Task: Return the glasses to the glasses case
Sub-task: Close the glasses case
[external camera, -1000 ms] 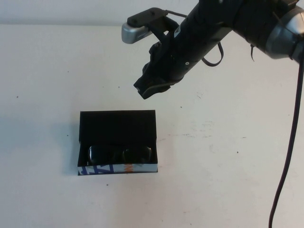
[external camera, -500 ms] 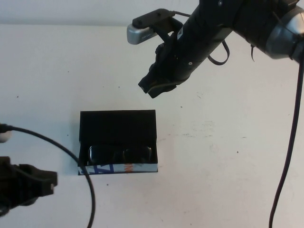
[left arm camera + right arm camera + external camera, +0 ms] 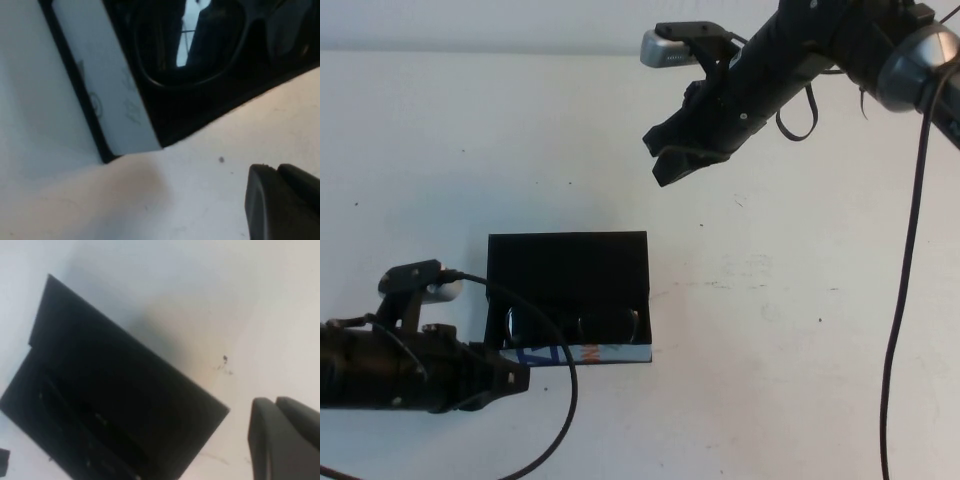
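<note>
On the white tabletop (image 3: 800, 330) sits the glasses case (image 3: 567, 300), a black box with its flat lid laid back toward the far side and its white printed front edge facing the robot. The glasses (image 3: 570, 324) already lie inside it, folded along the front wall; the left wrist view shows 1 dark lens (image 3: 192, 42) resting against the black lining just behind that white edge.

Left pincer (image 3: 510, 378) sits low over the tabletop just beside the case's front left corner, pointing toward the printed edge. Its fingers are together, and only a dark finger block shows in its own camera. Right pincer (image 3: 665, 160) hangs high above the far side of the tabletop, well apart from the case, its fingers together and holding nothing.

Judging by this layout, the glasses are placed and what remains is closing the lid. To do that well, the left arm should probably steady the box by its front corner without nudging it sideways, because the case looks light and could slide on the smooth surface. The lid needs lifting from its far free edge and swinging forward over the frames. A temple arm sticking up could block it, so check the glasses lie flat first.
</note>
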`<move>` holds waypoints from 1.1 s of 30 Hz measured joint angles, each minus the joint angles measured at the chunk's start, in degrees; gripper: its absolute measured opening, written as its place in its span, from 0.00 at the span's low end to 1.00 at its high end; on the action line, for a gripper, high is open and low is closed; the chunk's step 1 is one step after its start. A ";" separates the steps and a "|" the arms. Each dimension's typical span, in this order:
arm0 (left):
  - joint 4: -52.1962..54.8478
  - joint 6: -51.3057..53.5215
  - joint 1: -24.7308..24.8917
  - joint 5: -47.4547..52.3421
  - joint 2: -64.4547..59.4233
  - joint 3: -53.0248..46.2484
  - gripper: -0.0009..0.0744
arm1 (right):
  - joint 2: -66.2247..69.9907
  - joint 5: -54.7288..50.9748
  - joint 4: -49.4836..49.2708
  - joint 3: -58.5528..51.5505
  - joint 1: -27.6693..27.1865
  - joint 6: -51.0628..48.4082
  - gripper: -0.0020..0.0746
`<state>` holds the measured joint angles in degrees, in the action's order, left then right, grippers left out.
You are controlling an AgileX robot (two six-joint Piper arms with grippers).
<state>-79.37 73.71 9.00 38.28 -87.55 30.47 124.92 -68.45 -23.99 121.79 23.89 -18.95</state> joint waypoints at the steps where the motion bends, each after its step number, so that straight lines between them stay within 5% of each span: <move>1: -1.50 2.09 0.00 -0.24 -1.59 0.00 0.01 | 1.24 -0.84 -0.11 1.60 -0.26 0.00 0.01; 15: -17.85 19.69 -0.04 0.92 -11.55 0.68 0.01 | 14.23 -2.33 -3.22 18.77 -0.29 0.00 0.01; 33: -19.22 21.17 -0.04 1.52 -12.11 0.68 0.01 | 22.21 -2.42 -7.97 19.87 -0.29 0.36 0.01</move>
<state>-98.59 94.88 8.96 39.80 -99.65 31.15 147.13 -70.87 -31.96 141.66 23.60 -18.59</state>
